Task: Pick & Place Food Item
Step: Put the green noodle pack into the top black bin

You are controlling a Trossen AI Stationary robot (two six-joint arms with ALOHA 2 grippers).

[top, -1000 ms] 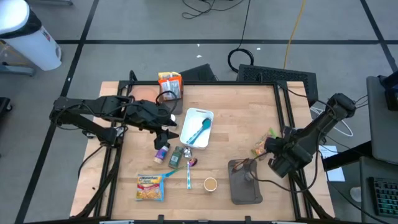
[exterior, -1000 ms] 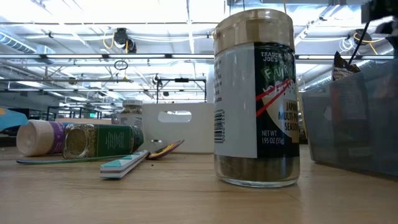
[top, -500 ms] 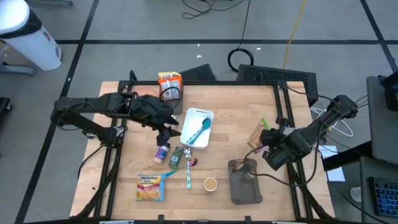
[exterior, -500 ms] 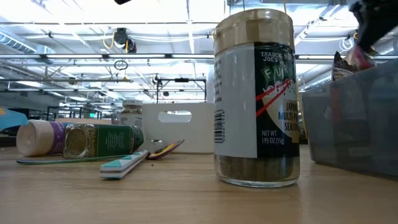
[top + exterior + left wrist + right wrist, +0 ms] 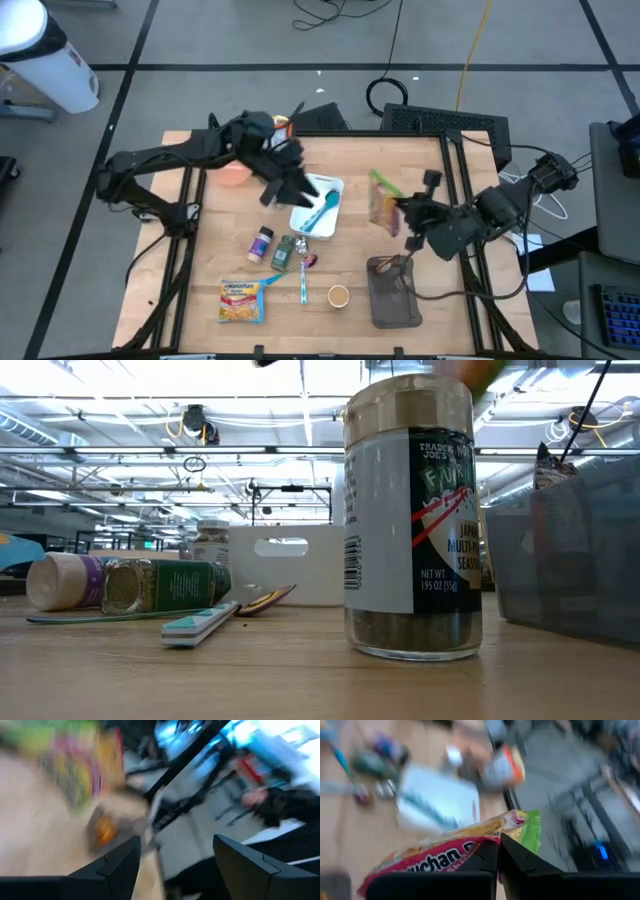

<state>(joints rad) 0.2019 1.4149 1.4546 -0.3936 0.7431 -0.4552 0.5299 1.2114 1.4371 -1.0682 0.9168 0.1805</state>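
A pink instant-noodle packet [image 5: 383, 203] with a green end [image 5: 530, 827] hangs above the middle right of the table, and my right gripper [image 5: 402, 214] is shut on it. The white bin [image 5: 322, 215] in the table's middle holds a teal spoon [image 5: 318, 208]. My left gripper [image 5: 288, 190] hovers open over the bin's far left corner. In the left wrist view nothing is between its fingers [image 5: 115, 870]. My right gripper pinches the packet's edge [image 5: 485, 842] between its two shut fingers [image 5: 512, 862]. It comes from the table's right, slanting slightly down. The packet stands on edge, lifted clear of the table, its green end toward the far side.
Two spice bottles [image 5: 272, 246], two spoons [image 5: 303, 280], a yellow noodle packet [image 5: 240, 300] and a small jar [image 5: 338, 296] lie near the front. A dark tray [image 5: 393, 292] sits front right. An orange bag [image 5: 272, 128] stands at the far edge. A seasoning jar [image 5: 410, 520] fills the low view.
My right gripper has risen and swung toward the table's middle, turning as it went. The packet has come up from the right edge and now hangs clear. My left gripper has moved from beside the spice bottles toward the far right, to over the bin's corner, tipping up.
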